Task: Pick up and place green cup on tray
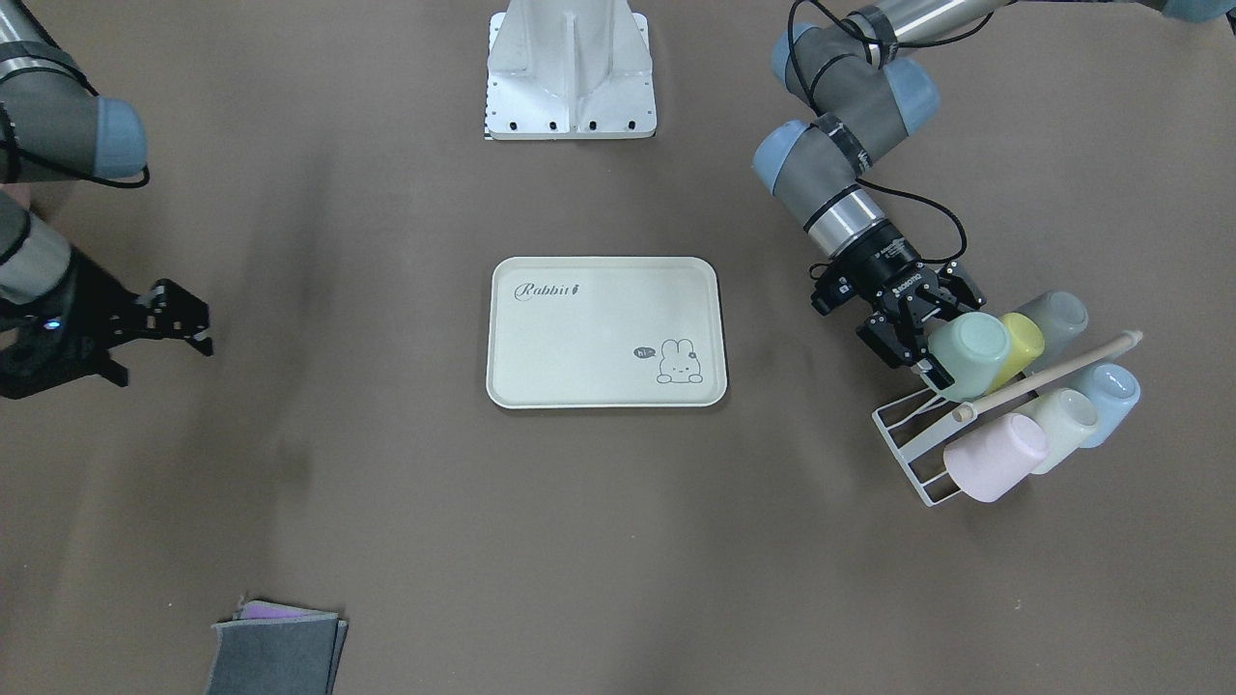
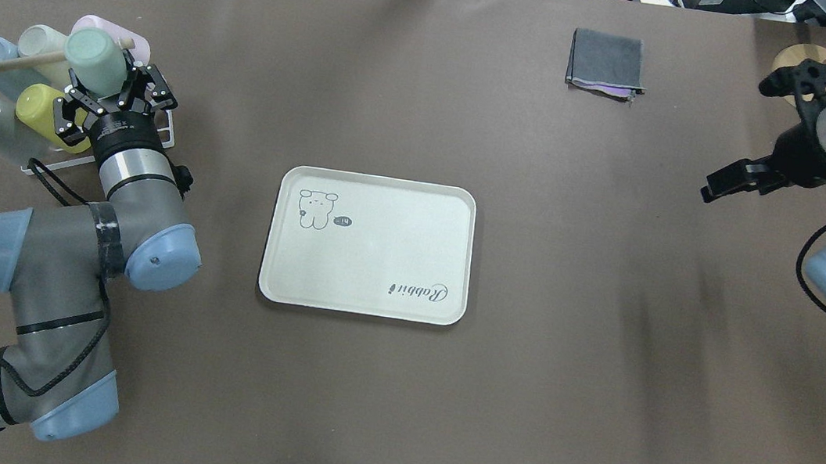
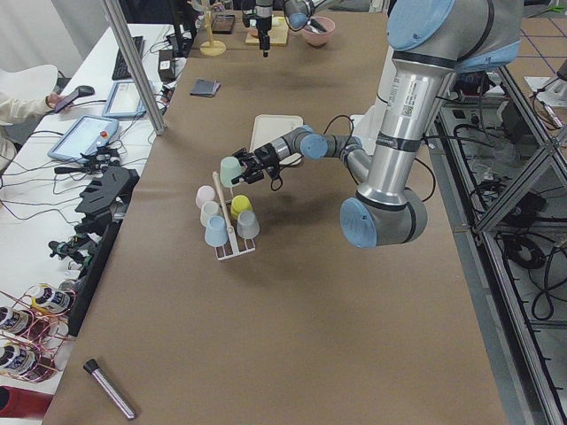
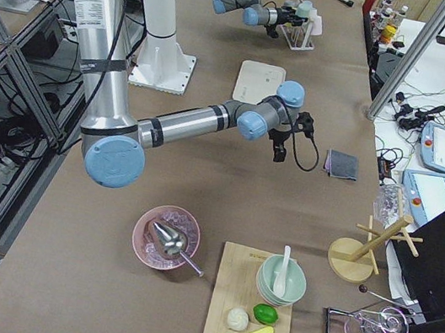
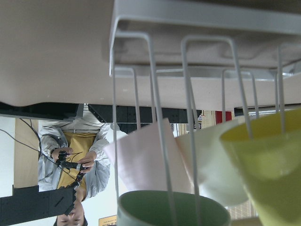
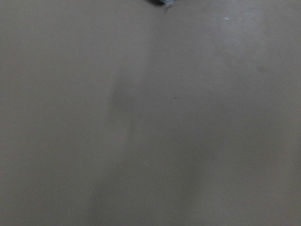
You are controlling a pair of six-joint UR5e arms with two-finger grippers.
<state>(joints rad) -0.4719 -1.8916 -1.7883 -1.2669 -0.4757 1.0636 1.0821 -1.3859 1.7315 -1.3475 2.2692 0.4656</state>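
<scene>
green cup (image 5: 171,210) in left gripper (image 2: 110,86), tray (image 2: 379,248) well apart, open table (image 2: 567,322) btwn

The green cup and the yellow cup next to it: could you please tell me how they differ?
The green cup is pale mint; the yellow cup is a stronger yellow-green. The left gripper has its fingers around the green cup, while the yellow cup is untouched. Both are handleless tumblers lying tilted at the wire rack.
</scene>
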